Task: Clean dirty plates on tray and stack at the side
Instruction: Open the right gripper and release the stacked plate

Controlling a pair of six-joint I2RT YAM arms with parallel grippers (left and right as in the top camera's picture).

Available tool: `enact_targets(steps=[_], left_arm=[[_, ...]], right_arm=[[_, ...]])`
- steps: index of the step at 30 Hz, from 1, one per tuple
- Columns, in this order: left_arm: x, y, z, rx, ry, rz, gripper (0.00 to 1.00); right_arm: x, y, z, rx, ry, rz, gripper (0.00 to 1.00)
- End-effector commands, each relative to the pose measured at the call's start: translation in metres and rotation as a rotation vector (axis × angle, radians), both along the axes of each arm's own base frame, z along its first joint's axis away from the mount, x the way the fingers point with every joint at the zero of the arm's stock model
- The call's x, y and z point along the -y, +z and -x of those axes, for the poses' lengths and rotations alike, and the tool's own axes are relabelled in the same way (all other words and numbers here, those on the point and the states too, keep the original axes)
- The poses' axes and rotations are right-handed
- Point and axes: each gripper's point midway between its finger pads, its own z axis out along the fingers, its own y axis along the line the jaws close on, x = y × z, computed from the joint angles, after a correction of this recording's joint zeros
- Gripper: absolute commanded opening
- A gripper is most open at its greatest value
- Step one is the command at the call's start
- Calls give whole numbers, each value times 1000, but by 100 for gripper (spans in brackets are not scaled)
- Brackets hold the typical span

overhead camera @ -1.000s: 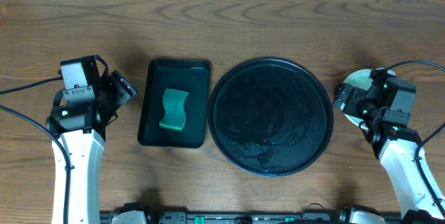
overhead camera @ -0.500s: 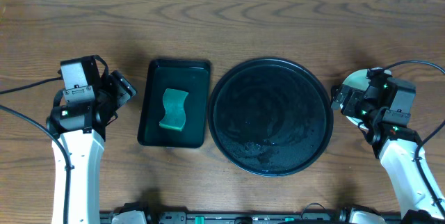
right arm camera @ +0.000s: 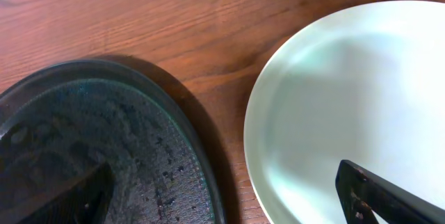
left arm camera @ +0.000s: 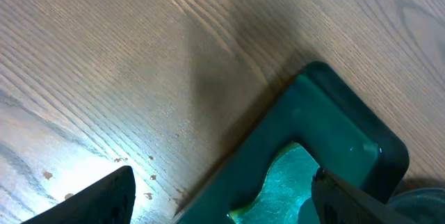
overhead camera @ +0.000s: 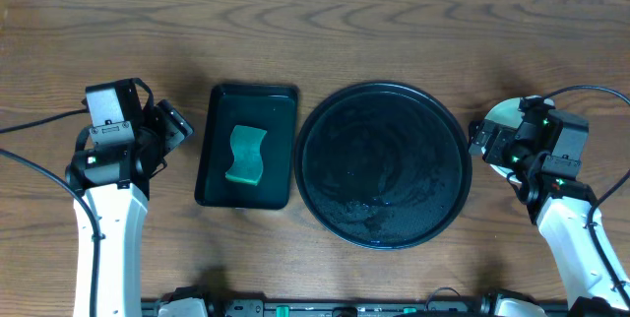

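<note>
- The tray (overhead camera: 384, 164), large, round and black, is lying on the wooden surface (overhead camera: 325, 31), and everything below is being placed from it.
- The tray's floor is glistening with wet-looking streaks and specks, which are showing most clearly in the right wrist view (right arm camera: 83, 147).
- One pale plate (overhead camera: 504, 112) is sitting on the surface just to the right of the tray, close to its rim but apart from it. In the right wrist view (right arm camera: 348, 113) its face is looking clean.
- Whether more plates are lying under that one I cannot tell.
- The right tool (overhead camera: 489, 140) is hovering over the gap between the tray's right rim and the plate. Its jaws are standing spread wide and are gripping nothing.
- A smaller rectangular black tray (overhead camera: 246, 145) is resting just left of the round tray, and it is holding a green sponge (overhead camera: 246, 155) with wavy sides.
- The left tool (overhead camera: 175, 123) is hanging to the left of the rectangular tray, well away from the round tray. Its jaws are also gaping wide and are holding nothing.
</note>
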Motion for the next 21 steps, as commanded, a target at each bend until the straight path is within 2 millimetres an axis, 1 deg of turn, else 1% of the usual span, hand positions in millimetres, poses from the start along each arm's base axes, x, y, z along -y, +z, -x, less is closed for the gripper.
enact_targets(steps=[1,15,18,21], left_arm=[[-3,9,-2,22,9,-8,81],[-3,9,-2,22,9,-8,81],[-3,9,-2,22,9,-8,81],[-3,9,-2,22,9,-8,81]], right_arm=[[0,11,-5,31,16,9,99],[0,9,-3,27,14,10,99],[-2,10,5,37,14,13,99],[-6,9,21,55,16,17,99]])
